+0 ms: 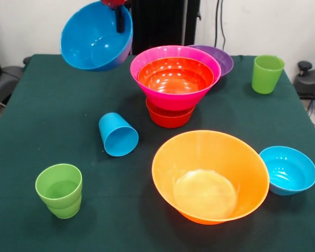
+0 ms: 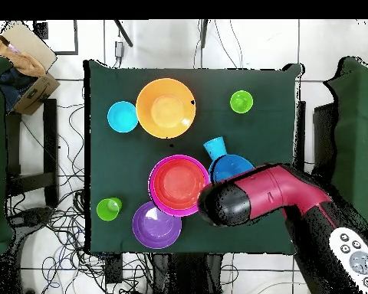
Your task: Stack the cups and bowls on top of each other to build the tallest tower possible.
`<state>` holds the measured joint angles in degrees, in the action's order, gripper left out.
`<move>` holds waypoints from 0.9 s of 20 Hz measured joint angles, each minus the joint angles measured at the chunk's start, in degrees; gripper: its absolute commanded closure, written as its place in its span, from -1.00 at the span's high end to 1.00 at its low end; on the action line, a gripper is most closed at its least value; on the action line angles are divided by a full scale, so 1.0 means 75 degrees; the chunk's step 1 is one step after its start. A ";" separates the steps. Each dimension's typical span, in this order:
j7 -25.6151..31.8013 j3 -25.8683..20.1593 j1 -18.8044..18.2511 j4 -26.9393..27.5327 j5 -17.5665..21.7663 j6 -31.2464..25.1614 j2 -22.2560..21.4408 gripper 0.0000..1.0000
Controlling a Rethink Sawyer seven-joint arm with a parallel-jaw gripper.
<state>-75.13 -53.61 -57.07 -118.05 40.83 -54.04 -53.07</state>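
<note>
My hand (image 1: 117,11) pinches the rim of the blue bowl (image 1: 96,37), tilted in the air well above the surface (image 1: 42,131); light, stiff and glossy, it could slip, so I judge the rim the best hold, with the tower (image 1: 174,79) beside it.

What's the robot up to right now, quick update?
Gripper shut on blue bowl, held tilted above the table. Tower: red-orange bowl inside pink, on a small red-orange one. Nothing blocking its top.
</note>
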 measured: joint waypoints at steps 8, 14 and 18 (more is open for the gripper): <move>-0.0002 0.0074 0.0725 -0.0041 -0.0013 0.0000 -0.0254 -1.00; -0.0045 0.0218 0.1367 -0.0216 -0.0035 0.0165 -0.0302 -1.00; -0.0174 0.0461 0.1739 -0.0301 -0.0035 0.0339 -0.0304 -1.00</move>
<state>-76.44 -50.16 -44.02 -120.30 40.57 -51.50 -55.35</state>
